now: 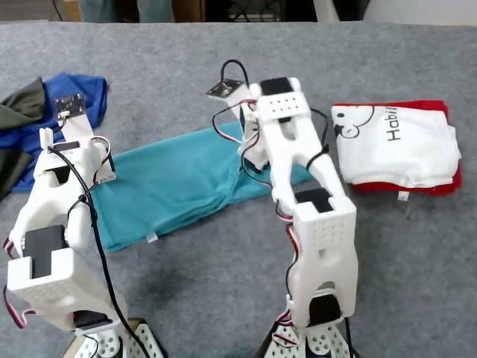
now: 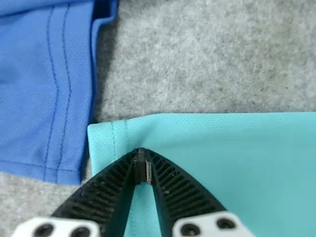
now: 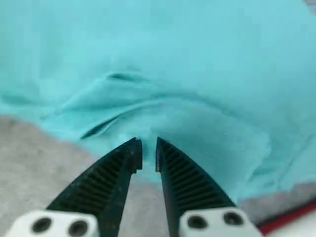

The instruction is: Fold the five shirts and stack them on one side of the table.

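Shirts: two look folded, the white shirt (image 1: 395,145) stacked on the red shirt (image 1: 447,183) at the right.
The teal shirt (image 1: 179,186) lies mid-table, half folded, with the left claw pinched on it and the right claw above it; the blue shirt (image 1: 82,89) and dark shirt (image 1: 19,104) wait far left.

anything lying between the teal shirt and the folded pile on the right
Nothing visible does. Bare grey table separates the teal shirt from the white-on-red pile. The right gripper sits at that shirt's edge.
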You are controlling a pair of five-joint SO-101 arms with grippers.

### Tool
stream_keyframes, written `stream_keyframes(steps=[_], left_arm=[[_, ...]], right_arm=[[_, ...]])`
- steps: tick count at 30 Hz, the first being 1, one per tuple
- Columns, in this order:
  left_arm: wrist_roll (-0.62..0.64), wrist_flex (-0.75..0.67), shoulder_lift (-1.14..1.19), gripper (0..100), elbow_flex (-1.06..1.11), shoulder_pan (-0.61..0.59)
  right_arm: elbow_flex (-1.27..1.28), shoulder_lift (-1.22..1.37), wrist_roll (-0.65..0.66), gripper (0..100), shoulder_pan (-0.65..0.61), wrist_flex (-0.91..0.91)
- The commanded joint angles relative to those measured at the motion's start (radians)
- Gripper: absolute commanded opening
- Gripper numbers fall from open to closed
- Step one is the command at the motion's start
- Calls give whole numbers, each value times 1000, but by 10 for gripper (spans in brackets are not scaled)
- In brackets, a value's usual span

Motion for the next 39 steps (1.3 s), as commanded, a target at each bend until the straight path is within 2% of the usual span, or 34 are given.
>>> stream_keyframes(steps=[1,5,7,10,14,17,23,28,32,39], left_arm=[[8,6,-14,29,5,-30],[9,8,-14,29,5,-31],[9,8,-14,29,5,-31],[8,8,-14,29,5,-31],[6,8,-14,29,4,-31],[6,8,-14,29,2,-31],[6,17,-18,29,4,-44],[14,114,-157,30,-16,-93],[14,258,-364,35,-62,-90],[14,436,-690,213,-44,-61]], right_arm=[[-110,-91,-9,67,-48,74],[-104,-41,-18,67,-110,12],[-104,25,-68,67,-130,-58],[-111,133,-137,67,-141,-141],[-147,191,-149,67,-137,-163],[-211,176,-146,67,-135,-115],[-384,119,-95,67,-135,115],[-288,27,-74,67,-91,110],[-119,-173,-61,67,-98,109],[180,-467,72,67,-44,80]])
